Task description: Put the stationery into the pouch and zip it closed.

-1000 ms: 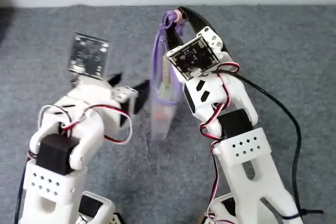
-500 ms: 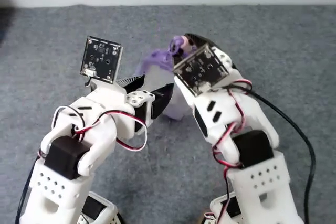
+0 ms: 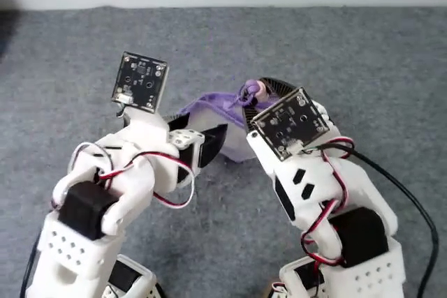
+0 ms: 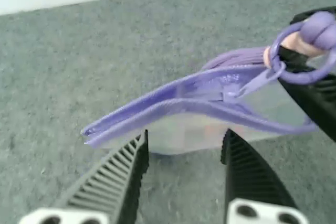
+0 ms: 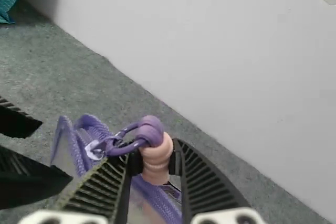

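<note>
The right end effector (image 5: 153, 167) clenches the zipper charm (image 5: 151, 129) at one end of the pouch (image 4: 210, 90), over the table (image 4: 63, 61). The left end effector (image 4: 186, 142) is released, jaws just beside the pouch's lower edge. Clamp that edge firmly before pulling the charm along the zipper.

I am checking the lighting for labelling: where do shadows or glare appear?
High view: even light, dark patch at the upper left corner of the mat. Left wrist view: soft shadow on the mat under the pouch. Right wrist view: wall evenly lit, no glare.
</note>
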`<action>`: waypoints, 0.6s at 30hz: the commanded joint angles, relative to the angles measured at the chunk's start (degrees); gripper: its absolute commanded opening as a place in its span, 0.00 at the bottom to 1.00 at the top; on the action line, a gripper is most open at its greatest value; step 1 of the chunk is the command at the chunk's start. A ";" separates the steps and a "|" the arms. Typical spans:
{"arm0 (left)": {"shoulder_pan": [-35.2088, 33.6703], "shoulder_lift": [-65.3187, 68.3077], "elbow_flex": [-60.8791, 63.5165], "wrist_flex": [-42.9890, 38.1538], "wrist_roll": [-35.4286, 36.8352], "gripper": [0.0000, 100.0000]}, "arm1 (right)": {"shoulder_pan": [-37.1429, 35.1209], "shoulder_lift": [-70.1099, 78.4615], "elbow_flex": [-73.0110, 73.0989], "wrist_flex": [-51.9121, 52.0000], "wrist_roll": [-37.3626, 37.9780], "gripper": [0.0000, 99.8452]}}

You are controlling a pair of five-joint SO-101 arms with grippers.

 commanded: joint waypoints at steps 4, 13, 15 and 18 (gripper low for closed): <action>0.00 -0.44 -7.52 7.21 -4.92 0.22 | -0.84 -5.05 4.92 0.22 1.85 0.01; 0.35 -0.44 -9.45 10.99 -19.25 0.22 | -3.38 -12.44 13.27 0.13 6.07 0.01; 0.53 -0.26 -9.45 10.81 -21.27 0.22 | -3.38 -13.05 14.15 0.13 6.07 0.01; 3.60 -0.18 -9.10 10.11 -22.51 0.22 | -3.38 -13.23 14.95 0.13 6.07 0.01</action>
